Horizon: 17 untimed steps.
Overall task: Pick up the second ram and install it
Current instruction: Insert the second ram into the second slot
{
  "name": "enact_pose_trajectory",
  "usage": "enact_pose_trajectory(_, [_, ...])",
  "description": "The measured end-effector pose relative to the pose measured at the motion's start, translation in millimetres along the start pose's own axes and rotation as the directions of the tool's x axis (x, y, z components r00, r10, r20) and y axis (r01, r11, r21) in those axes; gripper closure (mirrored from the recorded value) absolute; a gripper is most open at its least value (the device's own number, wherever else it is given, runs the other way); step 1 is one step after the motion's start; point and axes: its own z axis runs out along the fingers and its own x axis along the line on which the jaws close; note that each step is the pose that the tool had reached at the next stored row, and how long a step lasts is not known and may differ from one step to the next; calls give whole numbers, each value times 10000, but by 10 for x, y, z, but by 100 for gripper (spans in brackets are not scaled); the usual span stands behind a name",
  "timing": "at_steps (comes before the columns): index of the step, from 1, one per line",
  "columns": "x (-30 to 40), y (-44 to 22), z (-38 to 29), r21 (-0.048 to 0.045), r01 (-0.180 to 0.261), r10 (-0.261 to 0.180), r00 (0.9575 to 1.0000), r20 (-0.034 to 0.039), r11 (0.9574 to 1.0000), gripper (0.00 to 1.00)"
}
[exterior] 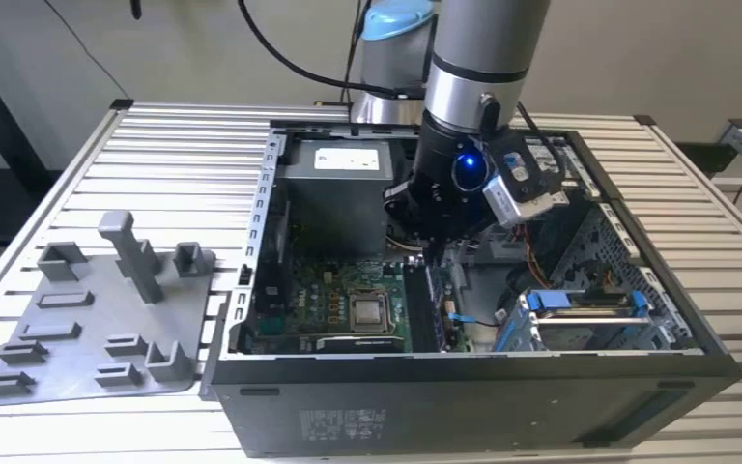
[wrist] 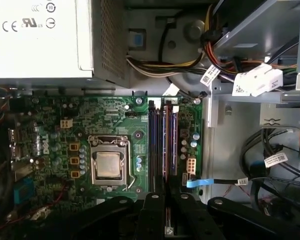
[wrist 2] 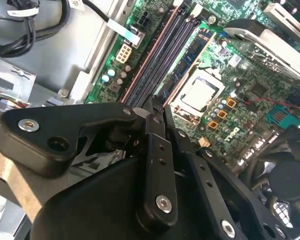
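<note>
In the exterior view the gripper (exterior: 428,253) reaches down inside the open case (exterior: 474,387), over the motherboard (exterior: 332,304). In the first wrist view its fingers (wrist: 154,210) pinch the ram (wrist: 168,227) edge-on, its long axis in line with the slots (wrist: 162,145) just below. The power supply (wrist: 40,40) bears printed marks. In the second wrist view the fingertips sit close together above those slots (wrist 2: 160,55).

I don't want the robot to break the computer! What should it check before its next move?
1. Computer case open on top: ok.
2. Fingers shut on the second ram: ok.
3. Gripper over the memory slots: ok.
4. Ram lined up with a free slot: cannot tell.
5. Slot latches open: cannot tell.
6. Cables off the slots: ok.
</note>
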Motion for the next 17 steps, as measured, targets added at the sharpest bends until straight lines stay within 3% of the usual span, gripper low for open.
enact_pose_trajectory(4, [-1, -12, 55, 1, 4, -4, 10000, -68, 10000, 86])
enact_pose_trajectory(10, [-2, -33, 159, 1, 5, -5, 10000, -95, 10000, 86])
enact_pose_trajectory(13, [-2, -35, 202, 3, 9, -9, 9999, -153, 10000, 86])
enact_pose_trajectory(17, [-2, -34, 216, 39, 10, -10, 9998, -188, 10000, 86])
